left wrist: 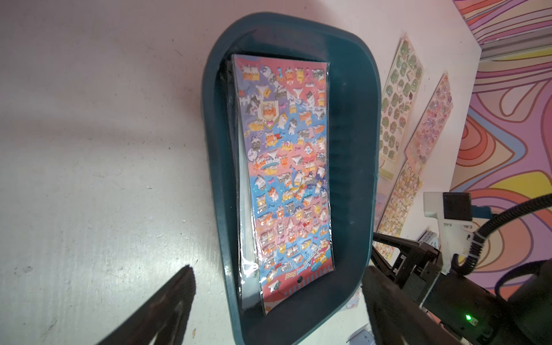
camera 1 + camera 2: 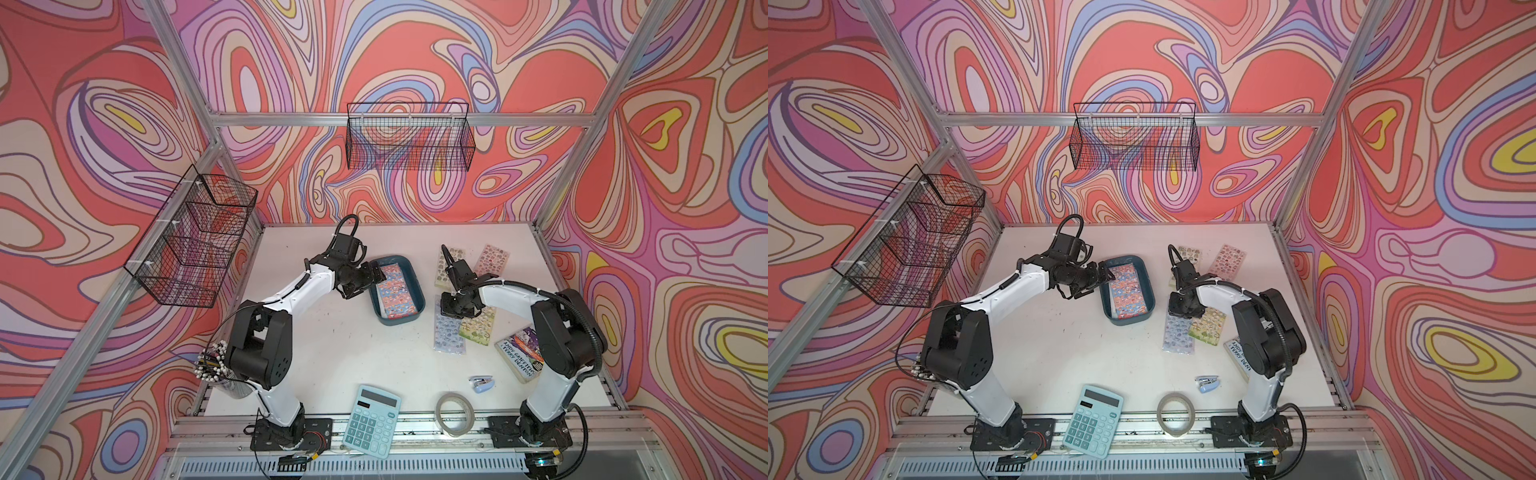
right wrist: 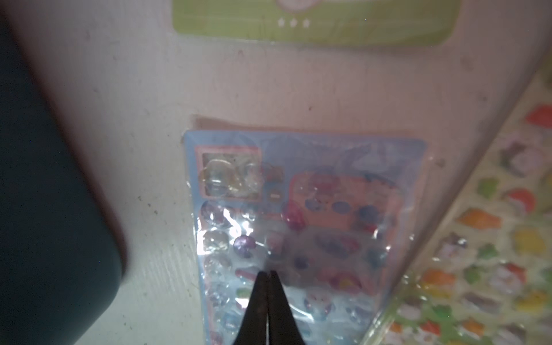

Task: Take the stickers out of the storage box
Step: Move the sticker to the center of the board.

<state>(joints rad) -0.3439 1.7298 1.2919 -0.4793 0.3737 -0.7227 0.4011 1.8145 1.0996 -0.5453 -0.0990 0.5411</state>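
Note:
The storage box is a dark teal tray near the middle of the table. A stack of stickers lies in it, a pink-and-blue cat sheet on top. My left gripper is open at the box's left end, its fingers straddling that end. More sticker sheets lie right of the box: blue-purple, yellow-green, green, pink. My right gripper is shut, tips over the blue-purple sheet, nothing visible between them.
A paperback book lies under the right arm. A small stapler, a tape roll and a teal calculator sit along the front edge. Wire baskets hang on the back wall and left wall.

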